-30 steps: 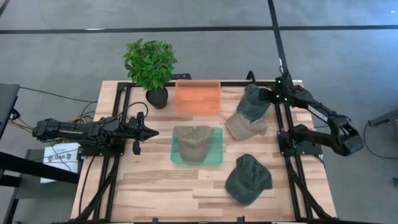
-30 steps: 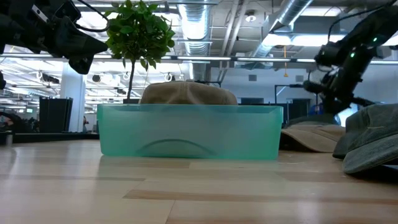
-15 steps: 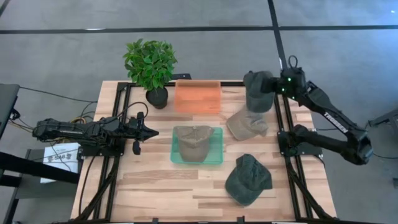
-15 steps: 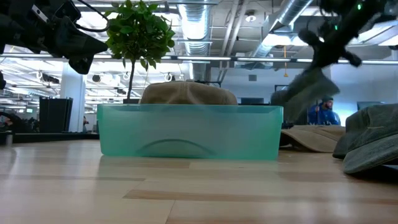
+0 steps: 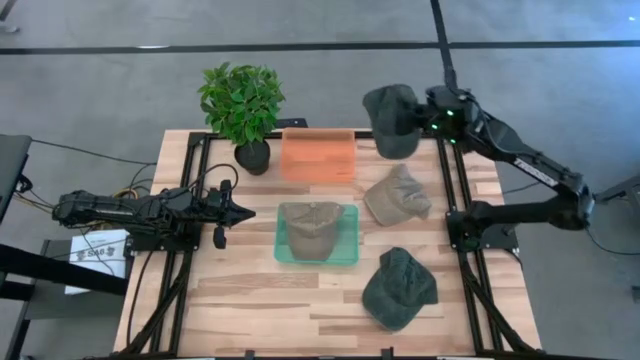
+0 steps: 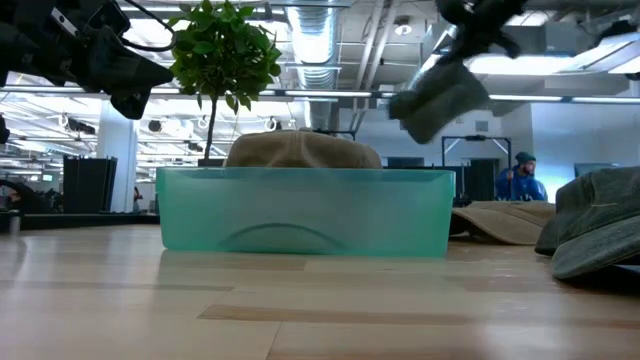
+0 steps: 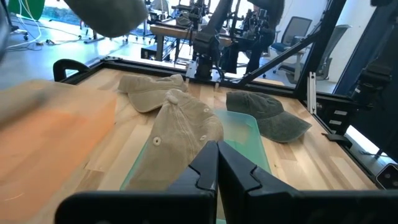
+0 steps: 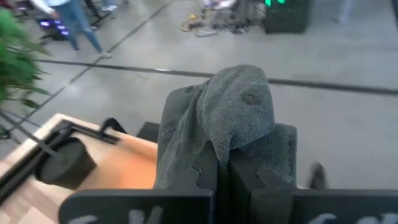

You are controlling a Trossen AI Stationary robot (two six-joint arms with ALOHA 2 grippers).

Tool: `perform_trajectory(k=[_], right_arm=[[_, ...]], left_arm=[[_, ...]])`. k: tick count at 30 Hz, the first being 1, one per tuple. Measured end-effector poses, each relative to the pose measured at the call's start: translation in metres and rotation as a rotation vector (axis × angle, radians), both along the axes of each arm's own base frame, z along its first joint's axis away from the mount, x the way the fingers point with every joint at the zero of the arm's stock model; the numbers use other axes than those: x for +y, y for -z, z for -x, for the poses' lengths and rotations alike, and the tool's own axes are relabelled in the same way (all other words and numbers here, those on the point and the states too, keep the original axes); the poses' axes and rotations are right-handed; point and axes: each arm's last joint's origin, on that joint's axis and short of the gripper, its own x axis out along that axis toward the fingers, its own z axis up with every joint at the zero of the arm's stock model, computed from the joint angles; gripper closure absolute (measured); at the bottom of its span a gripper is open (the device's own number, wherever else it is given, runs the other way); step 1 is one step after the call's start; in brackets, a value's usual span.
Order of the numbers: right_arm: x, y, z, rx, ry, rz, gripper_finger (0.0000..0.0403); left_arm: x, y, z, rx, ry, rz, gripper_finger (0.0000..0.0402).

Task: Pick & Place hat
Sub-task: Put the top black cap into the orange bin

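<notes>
A dark green hat [image 5: 392,118] hangs in the air off my right gripper [image 5: 424,118], which is shut on it above the table's far edge, right of the orange bin [image 5: 318,156]. The low view shows this hat [image 6: 440,98] high above the table. A tan hat [image 5: 310,228] lies crown-up in the teal bin [image 5: 350,252]. Another tan hat [image 5: 397,195] and a second dark green hat [image 5: 400,288] lie flat on the table's right half. My left gripper [image 5: 245,212] is shut and waits at the left, short of the teal bin. My right gripper [image 8: 222,163] pinches a bunched fold of the dark green hat's crown [image 8: 214,146] between its two fingers, below the top button [image 8: 250,96]. The fingers come about level from the table's right. The hat is lifted clear of the table and droops from the fingertips.
A potted plant [image 5: 242,105] stands at the far edge, left of the orange bin. Black rails [image 5: 455,190] run along both sides of the table. Bare wood shows at the near left [image 5: 230,300]. A person [image 6: 520,175] stands far off in the room.
My right gripper has risen and moved toward the table's left and far edge, staying shut on the dark green hat. The hat has come off the table beside the tan hat, is lifted clear, and now hangs high near the orange bin.
</notes>
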Motion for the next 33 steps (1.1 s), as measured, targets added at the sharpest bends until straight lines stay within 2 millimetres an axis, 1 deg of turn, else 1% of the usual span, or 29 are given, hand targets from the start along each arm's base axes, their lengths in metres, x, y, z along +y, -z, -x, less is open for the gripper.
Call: perform_trajectory(k=[4,8,14,18,24,28,33], right_arm=[[-0.01,-0.005,-0.035,-0.023,-0.057,0.044,0.0403],[-0.02,-0.001,-0.074,-0.055,-0.114,0.105,0.0403],[-0.029,0.019,-0.131,-0.05,-0.241,0.129,0.0403],[-0.037,0.039,-0.161,-0.048,-0.279,0.118,0.0403],[-0.046,0.073,-0.191,-0.026,-0.289,0.104,0.0403],[-0.053,0.099,-0.205,-0.004,-0.288,0.075,0.0403],[-0.058,0.126,-0.218,-0.01,-0.288,0.018,0.0403]], left_arm=[[0.0,0.0,0.0,0.0,0.0,0.0,0.0402],[0.0,0.0,0.0,0.0,0.0,0.0,0.0401],[0.0,0.0,0.0,0.0,0.0,0.0,0.0401],[0.0,0.0,0.0,0.0,0.0,0.0,0.0402],[0.0,0.0,0.0,0.0,0.001,0.0,0.0402],[0.0,0.0,0.0,0.0,0.007,0.001,0.0401],[0.0,0.0,0.0,0.0,0.007,0.001,0.0402]])
